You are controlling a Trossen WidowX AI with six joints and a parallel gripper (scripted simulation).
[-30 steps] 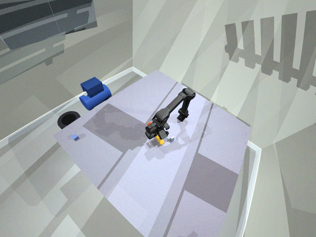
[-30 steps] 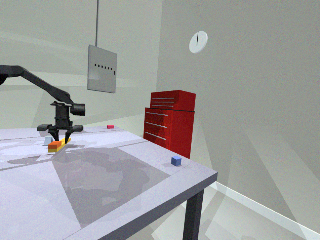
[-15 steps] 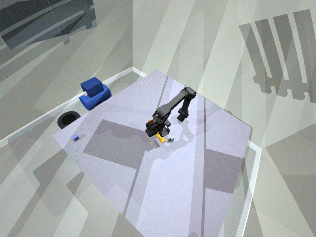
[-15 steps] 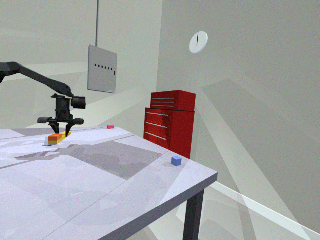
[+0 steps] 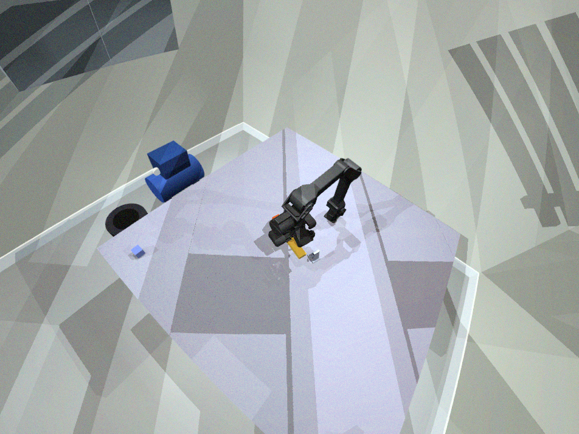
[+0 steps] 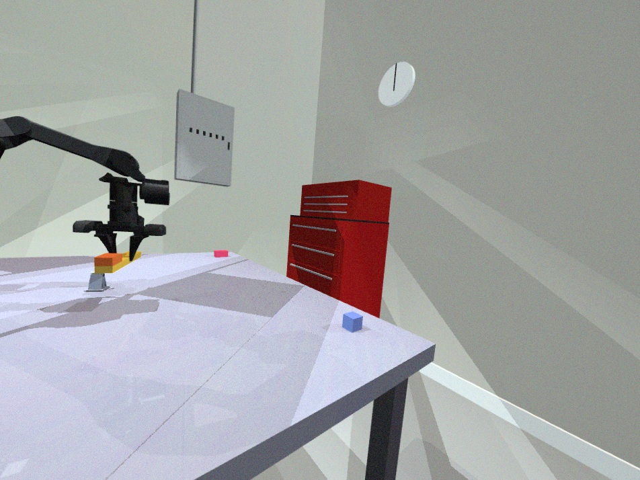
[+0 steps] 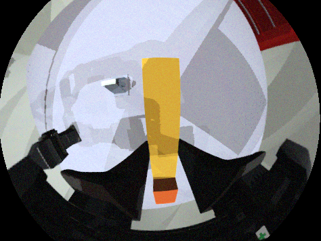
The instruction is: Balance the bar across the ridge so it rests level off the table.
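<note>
While gripping the yellow bar [image 5: 296,248] [image 6: 105,269] [image 7: 162,101] in the hand [image 5: 293,237] [image 6: 123,256] [image 7: 162,143], apparently held off the table [image 5: 233,298] [image 6: 206,361] [image 7: 91,108]. In the top view, found inward from the edge nearest the arm's foot [image 5: 334,212], beside the grey ridge [image 5: 314,253] [image 6: 97,282] [image 7: 114,82], not across it. Blue cube [image 5: 137,251] [image 6: 352,321] noted by the left corner, well apart.

Main risk: tipping on release, if centred by length alone, given the orange block [image 5: 275,217] [image 6: 107,259] [image 7: 165,197] at one end, likely shifting the balance point that way. Also possible: knocking the ridge over during the sideways approach, if carried too low; slipping or yawing in the grasp, if pinched away from the balance point; dragging off the crest, if opened unevenly.
</note>
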